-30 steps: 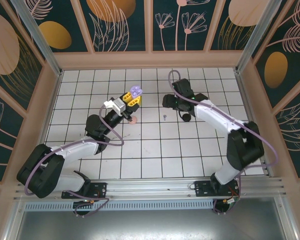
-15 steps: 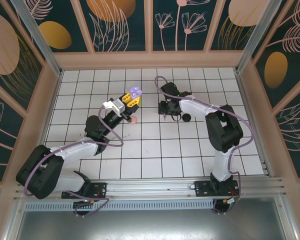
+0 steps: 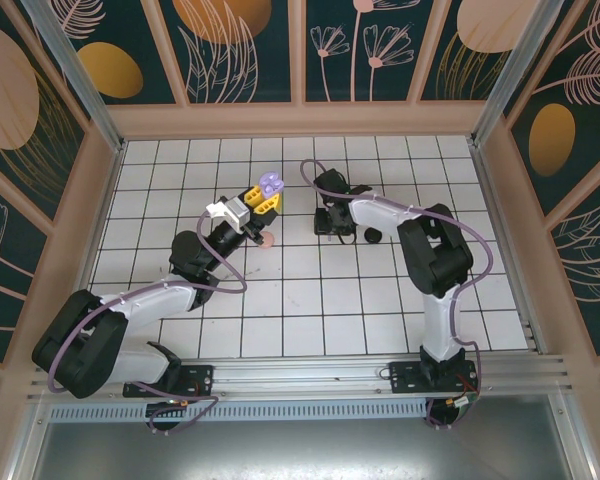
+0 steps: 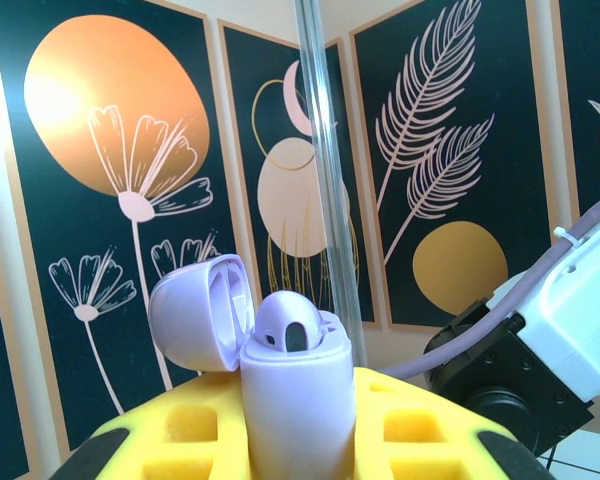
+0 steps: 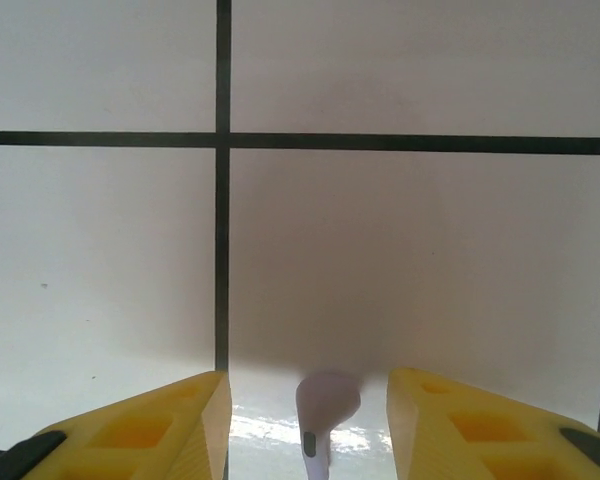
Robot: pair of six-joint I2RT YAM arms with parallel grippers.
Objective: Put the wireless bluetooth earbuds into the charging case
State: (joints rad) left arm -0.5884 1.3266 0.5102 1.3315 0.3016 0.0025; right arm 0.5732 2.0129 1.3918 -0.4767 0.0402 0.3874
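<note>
Tiled floor (image 5: 410, 250), lilac earbud (image 5: 325, 405) between yellow fingers (image 5: 140, 430)

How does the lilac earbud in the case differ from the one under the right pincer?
The cased earbud sits in the open lilac case, held aloft by the left pincer; the loose earbud lies on a tile, untouched, inside the open right pincer. Both are lilac.

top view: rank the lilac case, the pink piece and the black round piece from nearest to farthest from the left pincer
1. lilac case: held in the left pincer itself, lid open.
2. pink piece: on the tiles just below it, toward the arm bases.
3. black round piece: well off to the right, beside the right arm.
</note>
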